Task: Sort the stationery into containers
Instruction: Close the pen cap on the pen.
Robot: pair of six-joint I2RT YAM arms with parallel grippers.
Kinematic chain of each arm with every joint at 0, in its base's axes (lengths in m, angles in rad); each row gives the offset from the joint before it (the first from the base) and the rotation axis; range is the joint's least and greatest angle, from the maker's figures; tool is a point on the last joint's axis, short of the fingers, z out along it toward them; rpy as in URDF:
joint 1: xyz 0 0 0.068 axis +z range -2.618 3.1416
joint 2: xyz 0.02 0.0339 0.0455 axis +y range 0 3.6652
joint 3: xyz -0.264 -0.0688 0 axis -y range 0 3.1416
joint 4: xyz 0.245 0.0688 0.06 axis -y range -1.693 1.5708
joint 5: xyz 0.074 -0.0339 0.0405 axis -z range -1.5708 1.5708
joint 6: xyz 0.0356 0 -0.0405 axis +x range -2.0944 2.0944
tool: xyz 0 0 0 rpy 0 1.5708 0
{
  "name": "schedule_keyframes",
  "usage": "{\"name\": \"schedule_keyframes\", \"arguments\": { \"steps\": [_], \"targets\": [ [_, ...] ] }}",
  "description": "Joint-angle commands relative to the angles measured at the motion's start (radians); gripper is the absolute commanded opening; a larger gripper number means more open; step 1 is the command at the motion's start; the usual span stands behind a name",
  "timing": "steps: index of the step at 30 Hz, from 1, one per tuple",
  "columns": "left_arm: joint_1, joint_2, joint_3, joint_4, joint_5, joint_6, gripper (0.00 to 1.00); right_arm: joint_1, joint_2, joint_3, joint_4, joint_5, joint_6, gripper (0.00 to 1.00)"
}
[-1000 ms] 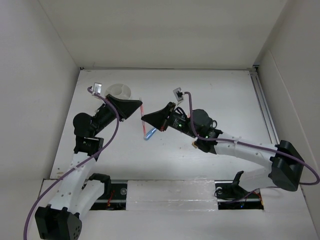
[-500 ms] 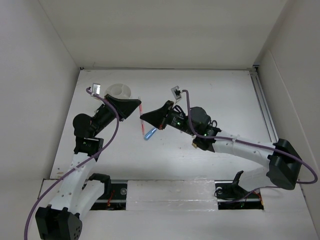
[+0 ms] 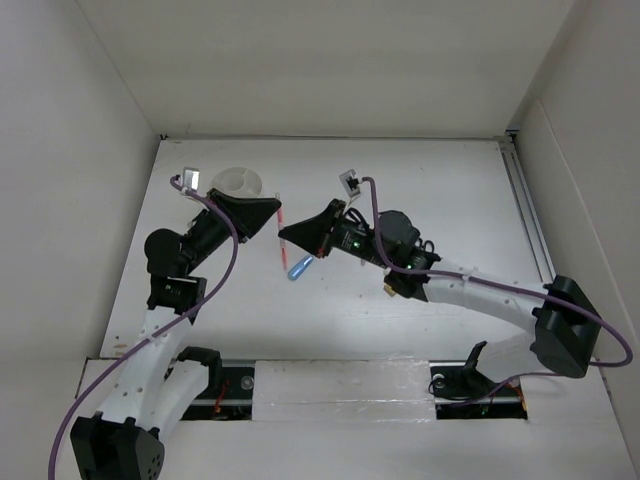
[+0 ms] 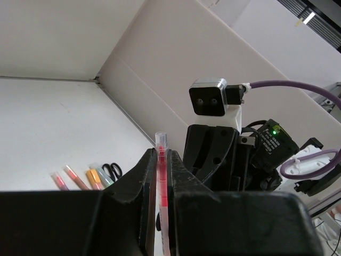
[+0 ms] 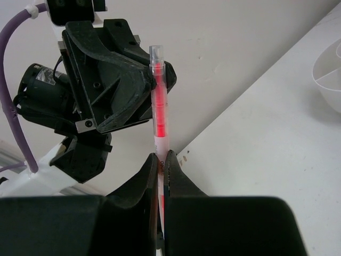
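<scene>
The right hand (image 5: 160,160) occupies the lower edge of the view. Its two black fingers are closed on a red pen (image 5: 159,114). The pen stands upright out of the fingers; its barrel is clear, with a red core and a clear cap at the upper end.

Directly above the right hand, the left hand (image 5: 159,80) meets the same pen just below the cap, with one finger pressed against each side. Its black body extends up and to the left, and a purple cable (image 5: 10,106) runs along it.

To the right of the right hand lies the white bench (image 5: 256,160). A white cup (image 5: 327,80) with an inner divider sits at the far right, cut off by the frame edge and well apart from the pen.
</scene>
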Motion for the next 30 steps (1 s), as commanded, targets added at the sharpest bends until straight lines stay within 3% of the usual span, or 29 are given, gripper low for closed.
{"name": "schedule_keyframes", "arguments": {
  "steps": [1, 11, 16, 21, 22, 25, 30],
  "targets": [
    [-0.011, -0.02, -0.031, -0.036, 0.133, 0.026, 0.0, -0.037, -0.01, 0.109, 0.2, 0.077, 0.012, 0.0],
    [-0.011, -0.02, -0.04, -0.036, 0.142, 0.026, 0.0, -0.048, -0.01, 0.11, 0.2, 0.057, 0.021, 0.0],
    [-0.011, -0.02, 0.034, -0.132, 0.082, 0.066, 0.0, -0.048, -0.01, 0.099, 0.19, 0.057, 0.021, 0.0],
    [-0.011, -0.029, 0.093, -0.132, 0.021, 0.066, 0.36, -0.048, -0.031, 0.067, 0.19, 0.057, 0.012, 0.0],
    [-0.011, -0.029, 0.103, -0.132, 0.006, 0.055, 0.51, -0.048, -0.031, 0.067, 0.181, 0.057, 0.012, 0.0],
    [-0.011, -0.017, 0.143, -0.132, -0.027, 0.055, 0.77, -0.048, -0.04, 0.056, 0.181, 0.057, 0.003, 0.0],
    [-0.011, 0.007, 0.178, -0.104, -0.05, 0.023, 0.98, -0.048, -0.06, 0.056, 0.152, 0.075, -0.006, 0.0]
  ]
}}
